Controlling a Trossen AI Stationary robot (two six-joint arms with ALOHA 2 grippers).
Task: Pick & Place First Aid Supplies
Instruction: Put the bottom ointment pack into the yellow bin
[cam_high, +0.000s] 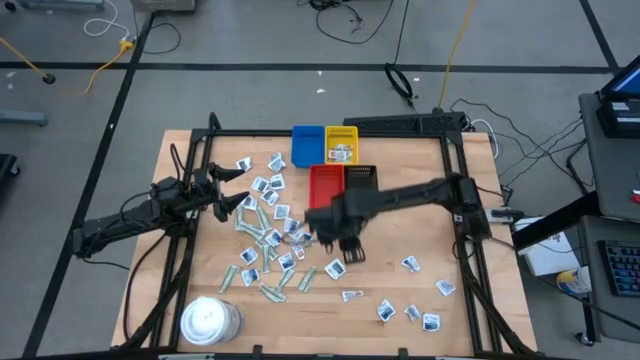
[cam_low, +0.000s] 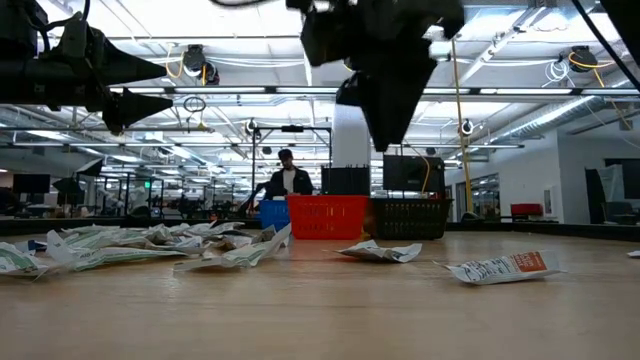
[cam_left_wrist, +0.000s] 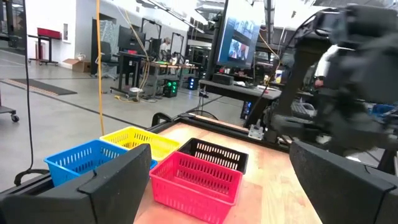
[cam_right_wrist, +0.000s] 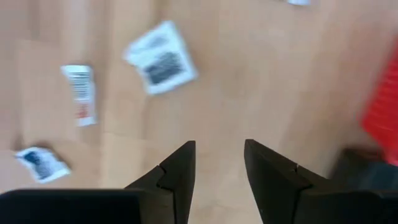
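Both arms are dark, near black, built of slim jointed links with thin cables running along them. The right gripper (cam_right_wrist: 217, 163) ends in two matte black, wedge-shaped fingers (cam_right_wrist: 177, 171); the left gripper (cam_left_wrist: 217, 186) has broad angular ones.
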